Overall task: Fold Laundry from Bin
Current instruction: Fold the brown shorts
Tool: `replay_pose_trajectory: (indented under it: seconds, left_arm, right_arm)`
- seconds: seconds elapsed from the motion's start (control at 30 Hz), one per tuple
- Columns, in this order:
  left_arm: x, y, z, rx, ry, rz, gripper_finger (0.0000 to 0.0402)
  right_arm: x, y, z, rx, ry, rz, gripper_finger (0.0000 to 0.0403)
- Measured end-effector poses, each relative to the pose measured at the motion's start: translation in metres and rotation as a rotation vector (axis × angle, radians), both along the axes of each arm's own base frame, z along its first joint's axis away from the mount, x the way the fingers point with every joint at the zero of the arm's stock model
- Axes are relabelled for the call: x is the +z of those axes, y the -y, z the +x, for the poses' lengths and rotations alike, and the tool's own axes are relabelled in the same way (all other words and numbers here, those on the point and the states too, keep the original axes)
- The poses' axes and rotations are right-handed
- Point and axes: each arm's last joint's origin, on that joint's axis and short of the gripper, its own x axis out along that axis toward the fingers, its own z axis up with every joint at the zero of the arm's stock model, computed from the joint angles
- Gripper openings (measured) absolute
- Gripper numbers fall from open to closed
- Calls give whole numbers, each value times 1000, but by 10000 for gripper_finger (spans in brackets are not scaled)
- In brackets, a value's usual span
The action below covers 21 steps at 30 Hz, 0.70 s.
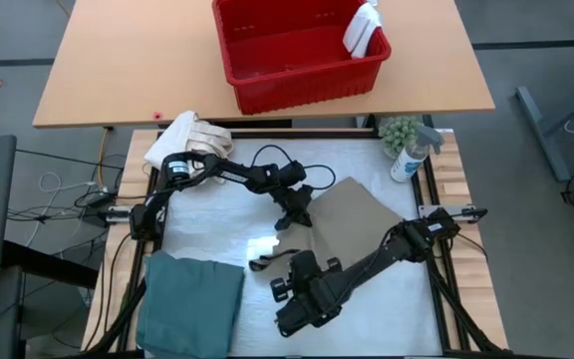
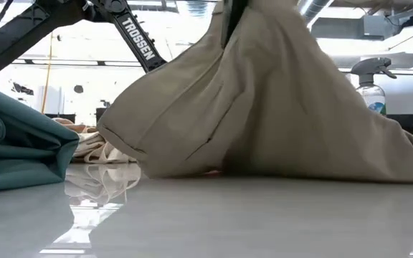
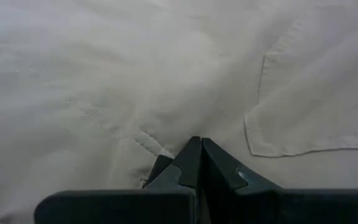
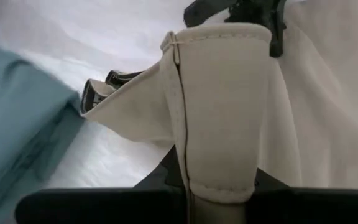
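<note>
The tan trousers (image 1: 352,221) lie right of the table's middle. One part of them is drawn up into a peak (image 2: 264,43) in the low view. My right gripper (image 4: 219,180) is shut on that raised part, above the table's near middle (image 1: 289,271). My left gripper (image 3: 197,146) is shut with its tips on the trousers' left part (image 1: 292,212). A folded teal garment (image 1: 192,299) lies at the near left. The red bin (image 1: 297,50) stands on the far wooden table, a white cloth (image 1: 365,30) hanging over its rim. My left gripper has its shut fingertips on the trousers' flat cloth (image 3: 160,134), beside a sewn pocket (image 3: 309,106). It comes slanting down from the table's left. The cloth creases around the tips and lies on the table there. My right gripper holds a stitched edge band of the trousers (image 4: 219,112), folded in several layers and covering the fingers. That part is lifted clear. The cloth slopes down from it to the table (image 2: 300,165), where the remainder lies.
A cream canvas bundle (image 1: 182,140) lies at the far left corner of the white table. A spray bottle (image 1: 412,158) and a small plant (image 1: 399,130) stand at the far right. Bare white table (image 1: 387,319) shows at the near right.
</note>
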Motion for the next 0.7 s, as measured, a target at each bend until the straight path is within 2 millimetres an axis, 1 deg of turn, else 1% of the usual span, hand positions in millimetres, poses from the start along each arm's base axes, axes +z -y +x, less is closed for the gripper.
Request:
replay_pose_trajectory:
  seconds: [0.07,0.17,0.3,0.47,0.57,0.7]
  left_arm:
    - [0,0,-1,2,-11,-5,0]
    - [-2,1,-2,-5,-31,-13,0]
    - [-3,-6,-6,12,-49,-24,0]
    - [-6,-16,-12,70,-78,-36,0]
    - [-8,-18,-15,77,-80,-36,0]
    - [-8,-18,-16,86,-87,-38,0]
  right_arm:
    - [1,9,5,-22,21,-33,67]
    - [10,27,10,-35,29,-56,67]
    - [23,52,15,-17,2,-66,67]
    - [34,80,20,5,-38,-84,67]
    - [37,87,20,18,-57,-69,67]
    - [28,86,20,7,-100,12,67]
